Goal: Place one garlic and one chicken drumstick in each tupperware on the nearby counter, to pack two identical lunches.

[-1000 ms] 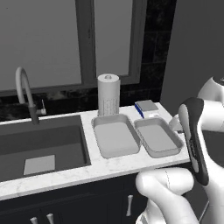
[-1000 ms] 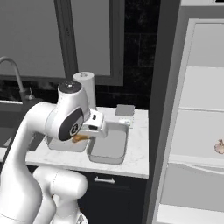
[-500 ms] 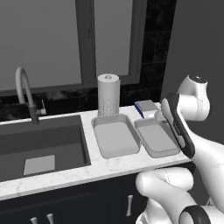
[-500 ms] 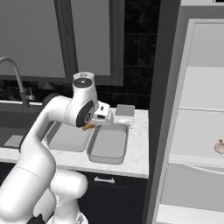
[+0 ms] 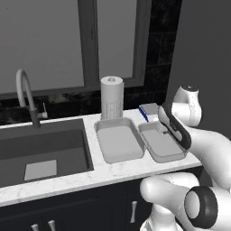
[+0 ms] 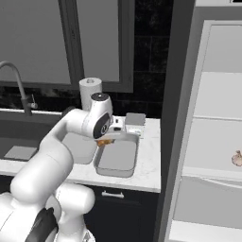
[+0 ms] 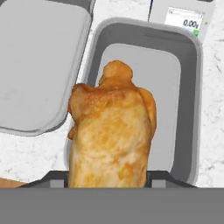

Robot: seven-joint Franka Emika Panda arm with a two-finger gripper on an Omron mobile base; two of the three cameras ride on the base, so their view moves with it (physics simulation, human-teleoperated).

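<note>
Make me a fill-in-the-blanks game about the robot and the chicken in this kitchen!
1. The end effector is holding a chicken ____.
2. It hangs over the tupperware nearest the small ____ with a number display.
3. Both tupperwares are still ____ inside.
4. The paper towel roll stands between the tupperwares and the ____.

Missing words: drumstick; scale; empty; window

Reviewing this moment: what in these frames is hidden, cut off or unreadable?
- Hand view: the chicken drumstick covers the finger pads; the grey gripper body hides its lower end.
- Left base view: the arm hides the drumstick and part of the right tupperware.
- Right base view: the garlic is cut by the edge.
</note>
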